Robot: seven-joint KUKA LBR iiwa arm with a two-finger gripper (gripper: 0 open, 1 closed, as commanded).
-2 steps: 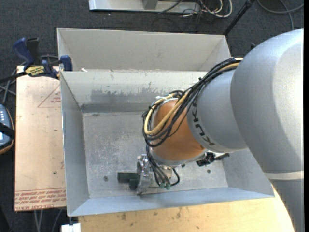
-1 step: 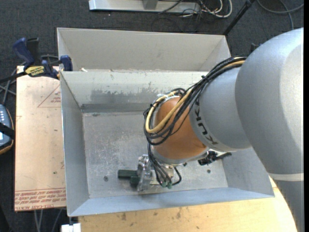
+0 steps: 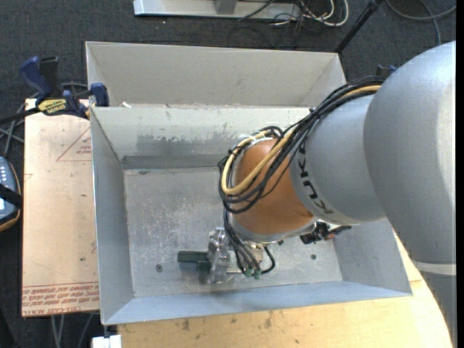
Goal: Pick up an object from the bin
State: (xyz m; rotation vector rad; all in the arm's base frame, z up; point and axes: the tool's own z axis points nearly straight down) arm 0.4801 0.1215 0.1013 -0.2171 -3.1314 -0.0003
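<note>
Bin: we see a grey metal bin [image 3: 109, 216] with sloped walls and a scuffed floor.
Arm: the arm [image 3: 377, 151] comes in from the right of the view and bends down over the bin's middle and near half.
Wrist: an orange cover [image 3: 264, 187] sits on it, with cables [image 3: 233, 167] looped round its left side.
Gripper: the gripper [image 3: 219, 265] is low at the floor, near the front wall and a little left of the bin's middle.
Pincer state: we cannot tell whether it is wide, narrow or holding anything, since the metal parts there run together from above.
Block: a small dark block [image 3: 190, 257] lies flat on the floor, sticking out to the left of the gripper. Its right end meets the gripper; we cannot tell whether it is gripped or only touched.
Speck: one small dark speck [image 3: 158, 269] lies on the floor further left, apart from the block.
</note>
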